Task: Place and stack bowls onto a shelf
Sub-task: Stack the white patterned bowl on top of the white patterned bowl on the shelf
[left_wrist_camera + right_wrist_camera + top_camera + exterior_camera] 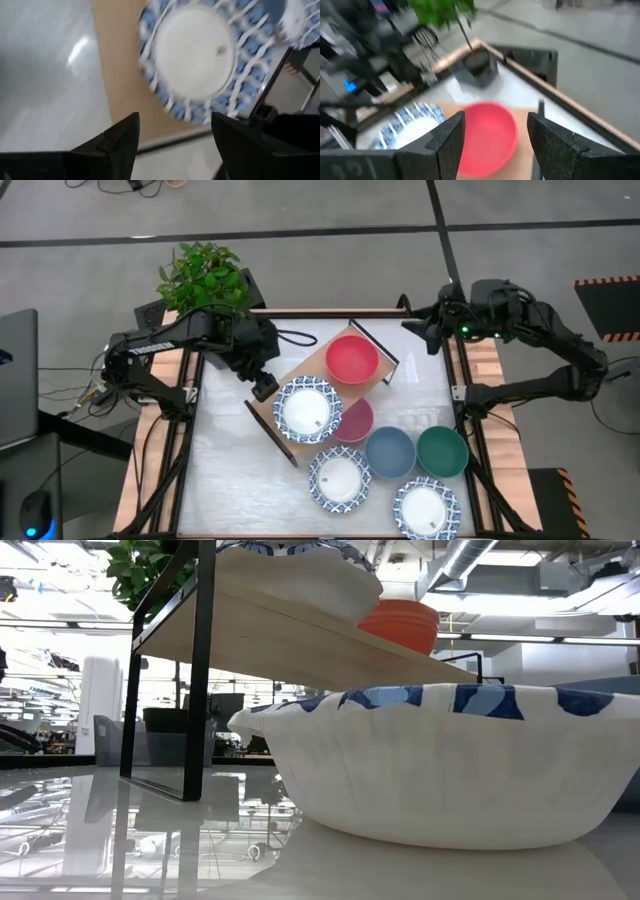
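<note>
The shelf [312, 370] carries 2 bowls, red bowl [351, 358] and patterned bowl [307, 409]; 5 sit on the table [230, 480]. Left gripper [263, 386] and right gripper [418, 328] both spread, empty

The pink bowl [357, 423] lies half hidden under the patterned bowl [307, 410] and shelf [300, 370] edge.

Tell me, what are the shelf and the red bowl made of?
The shelf looks like a pale wooden board, matte, on a thin black frame that seems to be metal. The red bowl is smooth and one plain colour; it could be plastic or glazed ceramic, which cannot be told by looking.
</note>
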### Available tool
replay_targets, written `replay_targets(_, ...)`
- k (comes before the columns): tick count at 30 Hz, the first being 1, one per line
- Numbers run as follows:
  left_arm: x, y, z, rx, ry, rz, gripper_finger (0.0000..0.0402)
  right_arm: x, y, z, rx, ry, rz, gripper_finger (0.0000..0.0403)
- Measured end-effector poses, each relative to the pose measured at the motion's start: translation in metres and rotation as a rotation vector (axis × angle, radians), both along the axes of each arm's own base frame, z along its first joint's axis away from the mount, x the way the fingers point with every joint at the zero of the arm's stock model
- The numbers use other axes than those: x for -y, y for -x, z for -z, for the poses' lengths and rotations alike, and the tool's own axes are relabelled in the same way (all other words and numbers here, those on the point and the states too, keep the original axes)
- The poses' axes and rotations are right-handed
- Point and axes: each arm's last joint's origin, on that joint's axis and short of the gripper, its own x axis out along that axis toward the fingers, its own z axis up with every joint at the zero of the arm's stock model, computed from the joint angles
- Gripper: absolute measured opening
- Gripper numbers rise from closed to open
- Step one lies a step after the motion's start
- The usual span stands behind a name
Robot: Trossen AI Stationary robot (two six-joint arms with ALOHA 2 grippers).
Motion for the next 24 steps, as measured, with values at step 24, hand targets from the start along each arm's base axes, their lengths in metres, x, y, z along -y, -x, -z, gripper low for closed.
replay_targets(24,0.049,-0.019,-0.012,0.223,-0.007,0.033,0.0229,-0.123,-0.027,0.072,-0.751,-0.205,-0.397,0.0239)
